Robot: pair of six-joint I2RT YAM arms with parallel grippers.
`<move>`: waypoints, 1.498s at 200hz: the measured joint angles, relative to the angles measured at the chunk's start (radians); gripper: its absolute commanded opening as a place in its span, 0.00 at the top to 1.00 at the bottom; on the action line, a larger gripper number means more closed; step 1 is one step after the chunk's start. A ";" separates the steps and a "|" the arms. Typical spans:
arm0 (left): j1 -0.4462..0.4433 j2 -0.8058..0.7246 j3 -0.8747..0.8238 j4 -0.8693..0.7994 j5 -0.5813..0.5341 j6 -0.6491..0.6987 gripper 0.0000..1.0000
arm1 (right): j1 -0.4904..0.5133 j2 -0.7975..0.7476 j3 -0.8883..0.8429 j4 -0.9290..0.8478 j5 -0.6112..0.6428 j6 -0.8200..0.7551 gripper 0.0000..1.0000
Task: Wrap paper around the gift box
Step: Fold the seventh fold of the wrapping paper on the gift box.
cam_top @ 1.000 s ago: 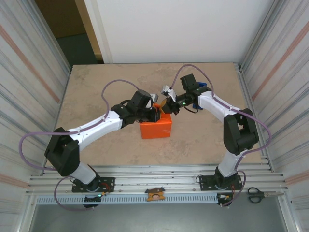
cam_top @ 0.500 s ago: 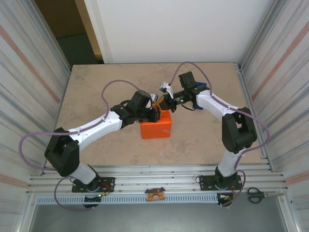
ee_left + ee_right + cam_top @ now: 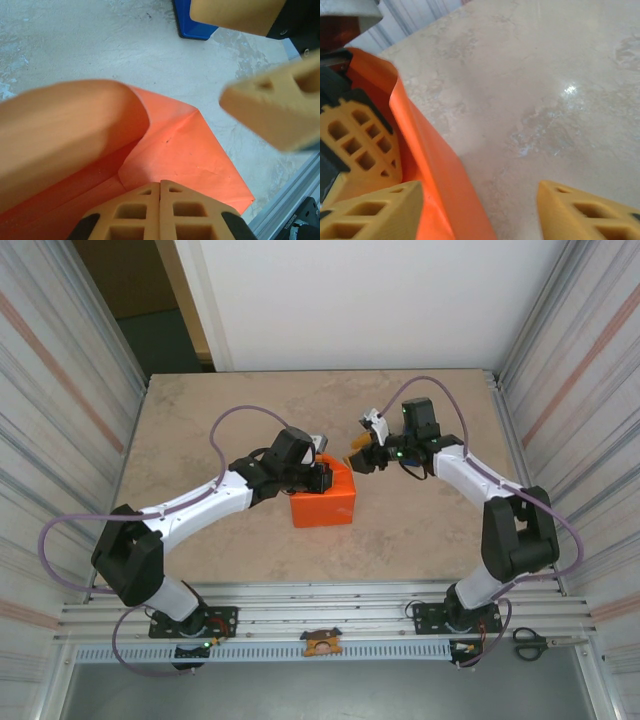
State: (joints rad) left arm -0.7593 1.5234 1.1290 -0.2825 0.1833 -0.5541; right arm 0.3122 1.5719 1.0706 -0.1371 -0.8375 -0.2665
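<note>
Two grippers meet at the far edge of the gift box (image 3: 325, 508), which sits in the middle of the table (image 3: 200, 420) under the paper (image 3: 185, 150). The left gripper (image 3: 160, 192) has its fingers pressed together, tips down on the paper beside a raised flap (image 3: 65, 130); whether they pinch any paper I cannot tell. The right gripper (image 3: 480, 210), just right of the box, gapes wide and holds nothing.
</note>
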 measured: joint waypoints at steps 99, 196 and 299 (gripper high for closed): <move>0.000 -0.006 0.000 -0.007 0.008 0.000 0.94 | 0.050 -0.018 -0.121 0.084 0.066 0.058 0.41; 0.206 -0.461 -0.102 -0.049 0.004 0.018 0.68 | 0.065 -0.040 -0.146 0.122 0.101 0.056 0.44; 0.337 -0.421 -0.459 0.205 0.103 -0.185 0.52 | 0.073 -0.045 -0.147 0.122 0.120 0.057 0.45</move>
State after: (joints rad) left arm -0.4221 1.1023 0.6704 -0.0772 0.2867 -0.7387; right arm 0.3855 1.5265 0.9237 -0.0151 -0.7177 -0.2096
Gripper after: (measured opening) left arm 0.479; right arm 0.557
